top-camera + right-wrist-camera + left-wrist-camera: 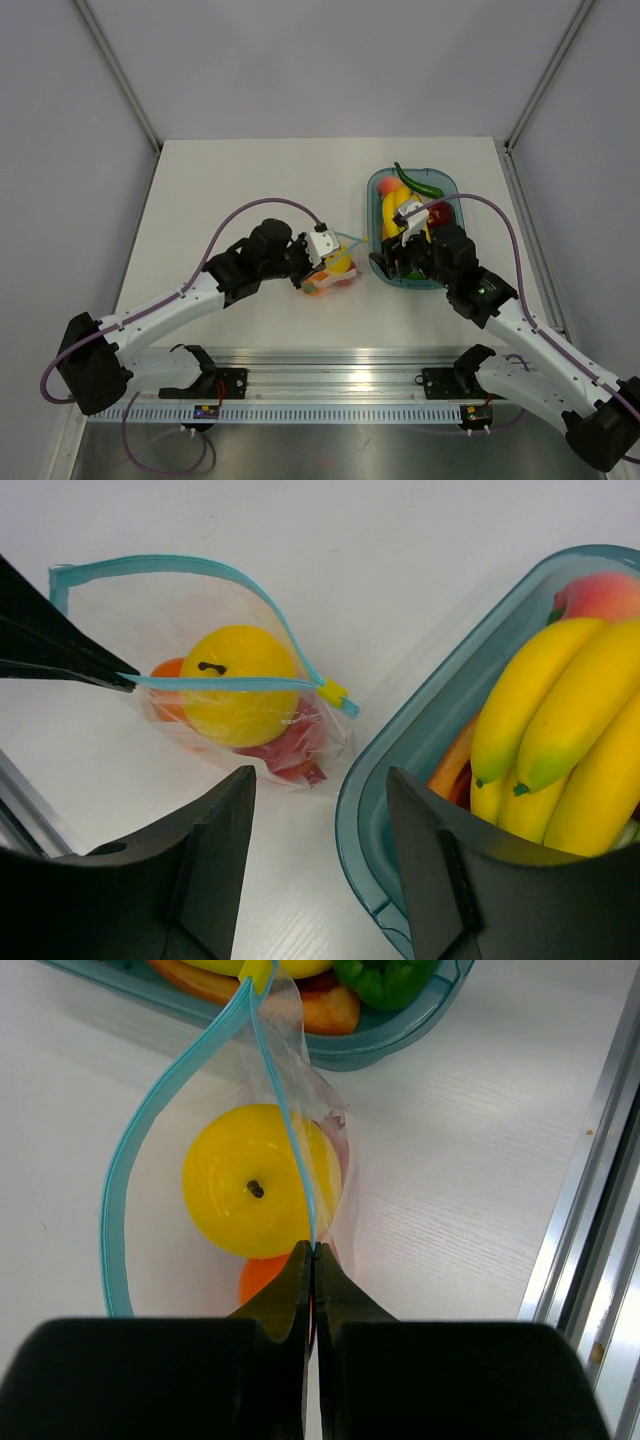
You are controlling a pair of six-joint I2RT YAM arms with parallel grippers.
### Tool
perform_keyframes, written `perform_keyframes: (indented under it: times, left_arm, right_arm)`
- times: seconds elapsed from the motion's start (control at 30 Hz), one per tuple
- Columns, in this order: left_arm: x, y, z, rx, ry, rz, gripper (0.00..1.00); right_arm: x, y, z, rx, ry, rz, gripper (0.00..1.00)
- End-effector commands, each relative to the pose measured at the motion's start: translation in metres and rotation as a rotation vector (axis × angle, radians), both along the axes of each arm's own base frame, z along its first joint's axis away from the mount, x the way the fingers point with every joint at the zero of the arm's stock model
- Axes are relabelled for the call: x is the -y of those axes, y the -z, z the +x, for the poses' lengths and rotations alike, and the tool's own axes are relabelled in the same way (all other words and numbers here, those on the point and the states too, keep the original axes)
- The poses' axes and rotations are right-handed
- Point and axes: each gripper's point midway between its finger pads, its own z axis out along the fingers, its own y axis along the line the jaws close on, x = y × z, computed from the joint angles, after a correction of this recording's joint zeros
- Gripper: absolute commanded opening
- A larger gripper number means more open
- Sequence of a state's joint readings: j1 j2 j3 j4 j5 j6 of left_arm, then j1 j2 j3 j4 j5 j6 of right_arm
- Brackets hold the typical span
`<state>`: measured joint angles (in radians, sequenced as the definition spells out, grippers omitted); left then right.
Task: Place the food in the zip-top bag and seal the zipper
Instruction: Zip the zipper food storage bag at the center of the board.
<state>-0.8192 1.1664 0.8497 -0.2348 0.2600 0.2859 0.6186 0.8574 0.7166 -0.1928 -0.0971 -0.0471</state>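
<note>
The clear zip-top bag [334,270] lies on the table left of the tray. It holds the yellow fruit [255,1180], the orange fruit [262,1275] and the red fruit [295,750]. The light blue zipper [150,1120] gapes in a loop, and its yellow slider [335,693] sits at the end nearest the tray. My left gripper [314,1250] is shut on the zipper strip at the bag's near corner; its black fingers [50,645] show in the right wrist view. My right gripper [320,780] is open and empty, above the table between bag and tray.
The blue-tinted tray [375,185] at the right holds bananas [560,720], a peach [600,595], a green pepper [385,975] and a green chili [415,180]. Its rim [370,780] lies close under my right finger. A metal rail [330,380] runs along the near edge.
</note>
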Motion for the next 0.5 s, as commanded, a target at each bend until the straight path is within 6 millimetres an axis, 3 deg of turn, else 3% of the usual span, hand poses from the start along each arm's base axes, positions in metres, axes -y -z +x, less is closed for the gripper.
perform_keyframes:
  times: [0.0, 0.17, 0.47]
  left_arm:
    - [0.007, -0.016, -0.003, 0.045, 0.058, -0.058, 0.0]
    - [0.003, -0.015, -0.002, 0.06, 0.054, -0.049, 0.0]
    - [-0.003, -0.004, -0.01, 0.05, 0.079, -0.013, 0.0]
  right_arm:
    - [-0.014, -0.01, -0.006, 0.055, -0.123, 0.006, 0.62]
    - [-0.025, -0.001, 0.0, 0.011, -0.159, -0.014, 0.6]
    - [-0.014, 0.029, 0.009, -0.023, -0.156, -0.131, 0.58]
